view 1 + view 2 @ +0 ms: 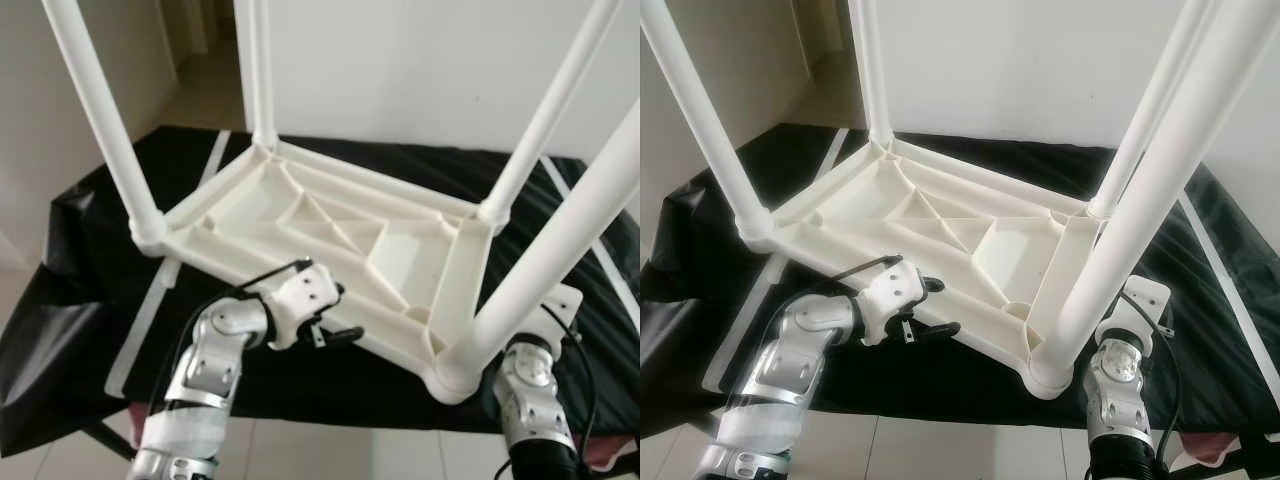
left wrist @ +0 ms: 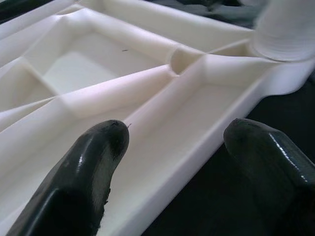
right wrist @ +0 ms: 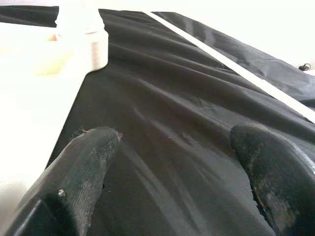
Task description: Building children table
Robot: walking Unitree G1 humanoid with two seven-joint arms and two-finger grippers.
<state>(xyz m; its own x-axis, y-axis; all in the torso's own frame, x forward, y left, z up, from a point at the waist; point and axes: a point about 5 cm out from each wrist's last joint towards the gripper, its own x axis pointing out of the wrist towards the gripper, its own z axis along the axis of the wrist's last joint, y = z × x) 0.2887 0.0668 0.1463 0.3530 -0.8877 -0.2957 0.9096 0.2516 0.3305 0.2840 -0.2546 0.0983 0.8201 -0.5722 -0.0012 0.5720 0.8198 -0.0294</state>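
A white plastic children's table (image 1: 330, 230) lies upside down on a black cloth (image 1: 90, 260), its ribbed underside facing up. Legs stand up from its corners, the nearest at the front right (image 1: 560, 250), another at the left (image 1: 100, 120). My left gripper (image 2: 177, 135) is open at the table's near edge. One finger (image 2: 98, 147) is over the ribbed underside, the other (image 2: 256, 142) outside the rim (image 2: 197, 157). My right gripper (image 3: 174, 137) is open low over the cloth (image 3: 187, 88), beside the table's right edge (image 3: 29, 98) and behind the front-right leg.
The black cloth carries white stripes (image 3: 236, 69) and hangs over the support's edges. A white wall (image 1: 420, 70) stands close behind, with a doorway at the back left. Pale tiled floor (image 1: 970, 450) shows below the near edge.
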